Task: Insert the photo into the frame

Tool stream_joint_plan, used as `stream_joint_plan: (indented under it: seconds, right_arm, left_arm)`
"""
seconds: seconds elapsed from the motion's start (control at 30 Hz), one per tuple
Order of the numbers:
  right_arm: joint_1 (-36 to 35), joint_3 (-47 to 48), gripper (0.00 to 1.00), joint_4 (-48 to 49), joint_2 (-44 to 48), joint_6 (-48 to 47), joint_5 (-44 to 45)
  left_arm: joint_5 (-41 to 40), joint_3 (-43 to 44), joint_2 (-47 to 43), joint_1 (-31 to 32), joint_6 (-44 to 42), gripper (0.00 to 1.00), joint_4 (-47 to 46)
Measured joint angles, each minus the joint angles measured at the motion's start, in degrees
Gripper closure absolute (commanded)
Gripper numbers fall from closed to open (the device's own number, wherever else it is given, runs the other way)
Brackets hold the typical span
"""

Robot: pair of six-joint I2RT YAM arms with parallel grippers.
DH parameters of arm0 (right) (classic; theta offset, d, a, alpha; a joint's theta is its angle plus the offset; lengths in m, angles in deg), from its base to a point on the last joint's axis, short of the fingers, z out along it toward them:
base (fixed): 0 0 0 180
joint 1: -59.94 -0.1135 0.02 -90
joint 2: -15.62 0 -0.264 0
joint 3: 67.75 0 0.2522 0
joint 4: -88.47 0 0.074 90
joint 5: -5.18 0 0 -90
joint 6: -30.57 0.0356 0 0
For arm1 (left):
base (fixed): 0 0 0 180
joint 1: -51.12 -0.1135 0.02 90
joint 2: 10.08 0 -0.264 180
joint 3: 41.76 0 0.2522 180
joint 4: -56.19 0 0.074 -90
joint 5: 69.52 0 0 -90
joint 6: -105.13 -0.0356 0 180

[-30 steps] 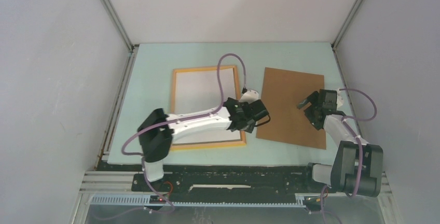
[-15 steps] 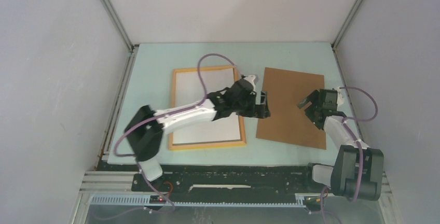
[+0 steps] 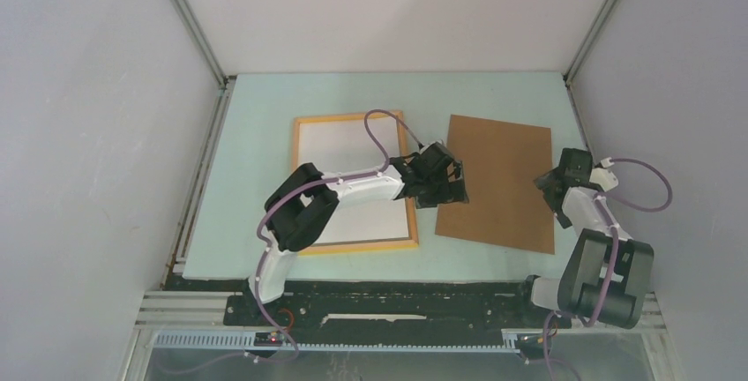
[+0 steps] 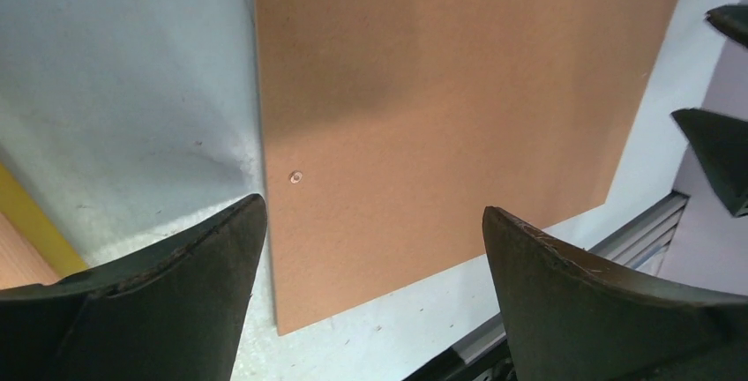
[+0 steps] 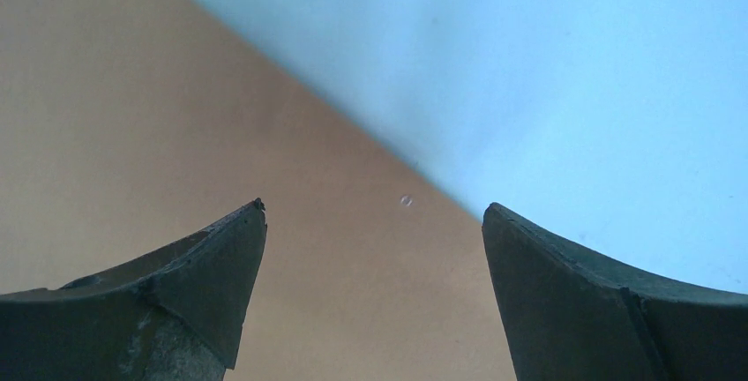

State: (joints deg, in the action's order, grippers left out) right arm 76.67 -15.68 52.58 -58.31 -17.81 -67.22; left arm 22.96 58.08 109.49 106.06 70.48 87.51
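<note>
Pale blue-green covers the surface [image 3: 256, 134] you are working on, boxed in by plain grey-white walls [image 3: 397, 11] with bare aluminium struts [image 3: 190, 24] running down the two back corners. A black rail with the arm bases lines the near edge.

Your frame [image 3: 331, 119], orange-yellow wood, lies flat left of centre. The photo [image 3: 331, 156] sits inside its rails with a plain white face up, and part of it is hidden under your left arm.

Just right of the frame, apart from it by a strip of bare surface, lies the brown fibreboard backing sheet [image 3: 503, 187], flat and slightly skewed.

Your left claw [image 3: 456, 185] hangs over the sheet's left edge, fingers spread wide and holding nothing; its wrist view shows the fibreboard between them. Your right claw [image 3: 549, 191] is at the sheet's right edge, fingers likewise wide apart and empty, with the board's edge and bare surface between them in its wrist view.
</note>
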Motion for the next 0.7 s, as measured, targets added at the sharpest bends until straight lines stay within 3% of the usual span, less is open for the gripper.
stream_joint_plan:
  seconds: [0.27,0.7]
  right_arm:
    - [3.87,1.77,0.0,-1.07,-7.52,1.73,-1.29]
    - [4.72,2.12,0.02,0.9,-7.52,1.33,-8.7]
  left_arm:
    - [-1.68,2.99,1.75,-1.31,4.83,0.0,-0.17]
    - [0.85,4.72,4.74,-3.13,11.08,0.02,-1.86]
